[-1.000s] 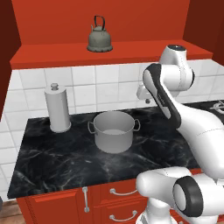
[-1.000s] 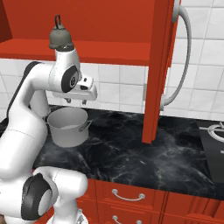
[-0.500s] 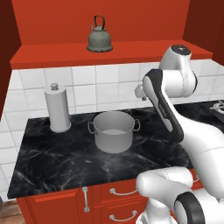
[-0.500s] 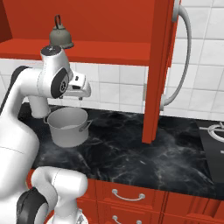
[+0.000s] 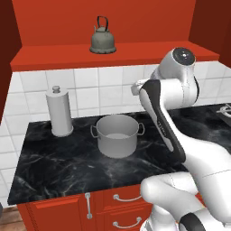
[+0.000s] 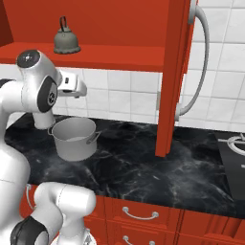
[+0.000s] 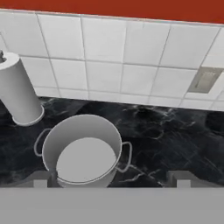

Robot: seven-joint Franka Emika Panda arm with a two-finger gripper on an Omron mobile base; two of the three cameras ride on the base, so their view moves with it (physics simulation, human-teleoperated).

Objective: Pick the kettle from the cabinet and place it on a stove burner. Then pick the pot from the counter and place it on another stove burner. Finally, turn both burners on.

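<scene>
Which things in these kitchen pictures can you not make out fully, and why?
- Gripper: its fingers hidden behind the arm, left base view; open or shut unclear.
- Stove burner: cut off by the right edge, right base view.
- Pot: its base is cut off at the bottom, hand view.

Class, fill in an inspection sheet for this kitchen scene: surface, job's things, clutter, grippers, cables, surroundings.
Surface: black veined counter, dry, no spills.
Job's things: kettle upright on the cabinet shelf; pot upright on the counter, nothing in it; one burner at the right edge.
Clutter: pale knob-topped cylinder left of the pot, apart from it.
Grippers: gripper above the pot, open, holding nothing.
Cables: nothing seen.
Surroundings: white tiled wall, red drawers below.
</scene>
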